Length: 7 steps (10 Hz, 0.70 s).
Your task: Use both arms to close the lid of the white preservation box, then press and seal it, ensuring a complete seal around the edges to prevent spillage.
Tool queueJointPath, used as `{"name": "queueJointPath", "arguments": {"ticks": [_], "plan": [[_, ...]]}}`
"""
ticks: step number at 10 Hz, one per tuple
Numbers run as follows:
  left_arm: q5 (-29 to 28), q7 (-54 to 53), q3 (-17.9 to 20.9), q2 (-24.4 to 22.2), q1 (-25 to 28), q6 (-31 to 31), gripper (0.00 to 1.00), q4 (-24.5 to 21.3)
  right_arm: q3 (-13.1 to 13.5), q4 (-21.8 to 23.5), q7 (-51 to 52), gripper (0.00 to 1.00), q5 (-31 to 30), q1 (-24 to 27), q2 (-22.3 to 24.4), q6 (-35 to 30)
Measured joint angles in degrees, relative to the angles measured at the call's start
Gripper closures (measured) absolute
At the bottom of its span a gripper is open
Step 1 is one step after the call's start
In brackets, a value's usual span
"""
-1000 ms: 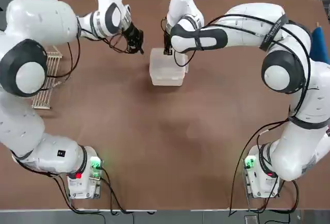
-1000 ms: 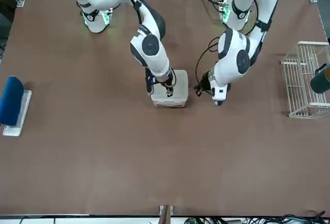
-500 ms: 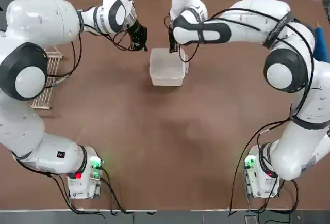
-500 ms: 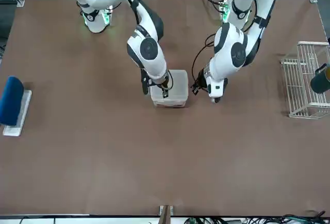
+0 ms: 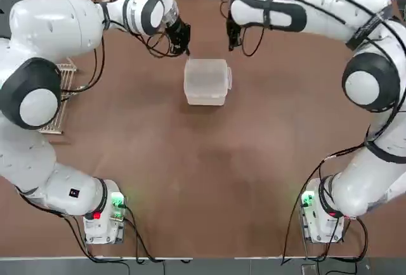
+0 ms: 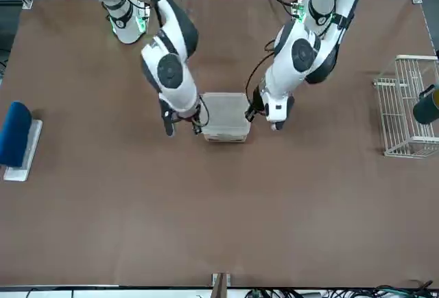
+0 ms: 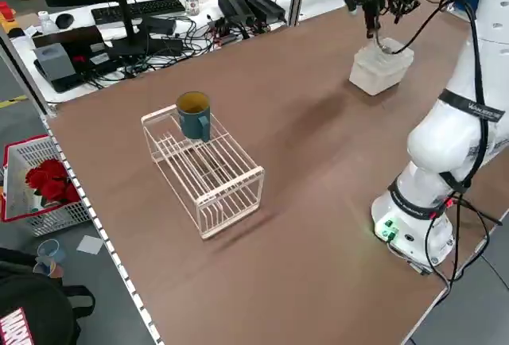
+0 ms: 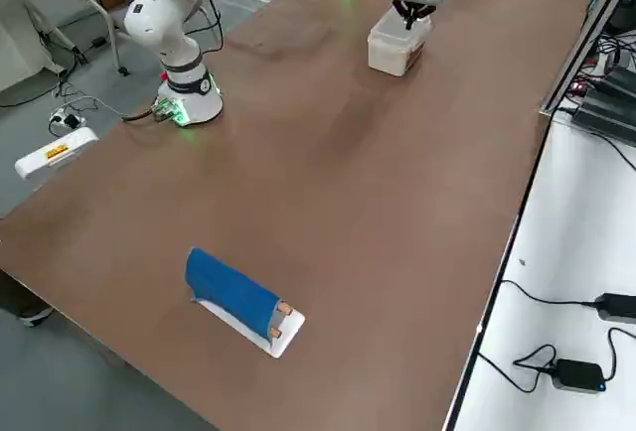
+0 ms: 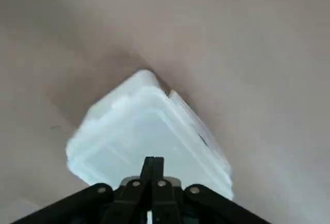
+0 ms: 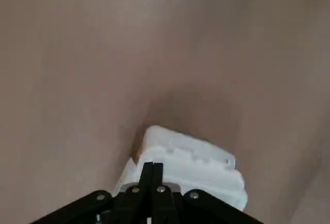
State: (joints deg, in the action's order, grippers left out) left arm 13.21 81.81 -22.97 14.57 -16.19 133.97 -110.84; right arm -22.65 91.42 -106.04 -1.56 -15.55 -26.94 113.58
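While our left gripper and right gripper hover pinched together, the white preservation box, lidded, runs lengthwise away from our bases.

- In the left wrist view the near part of the white preservation box is covered by the left gripper, so that stretch of rim cannot be checked.
- In the right wrist view the right gripper hides the box's near side, and the picture's lower edge cuts the box off.
- Whether the lid is seated all round the edges is too small to tell from the top view.
- In the right side view the box's far face is screened by an arm.
- The wire rack is cut off by the front view's right edge.
- The latch tabs are too small to tell open from closed.
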Motion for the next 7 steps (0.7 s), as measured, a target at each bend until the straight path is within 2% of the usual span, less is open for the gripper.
{"name": "queueJointPath", "arguments": {"ticks": [2,5,7], "plan": [[-5.6,8.1,-0.1,1.8,-4.6,-0.3,0.99,2.7,0.4,4.5,8.0,0.99,5.5,4.1,2.1,0.3],[-12.0,17.0,0.0,7.9,-9.8,-0.2,0.99,8.3,3.9,12.4,19.3,0.99,19.0,5.2,3.6,5.5],[-16.8,22.4,0.0,12.8,-12.2,-0.2,0.99,13.3,6.2,15.6,27.1,0.99,28.6,5.4,3.8,6.1]]}}
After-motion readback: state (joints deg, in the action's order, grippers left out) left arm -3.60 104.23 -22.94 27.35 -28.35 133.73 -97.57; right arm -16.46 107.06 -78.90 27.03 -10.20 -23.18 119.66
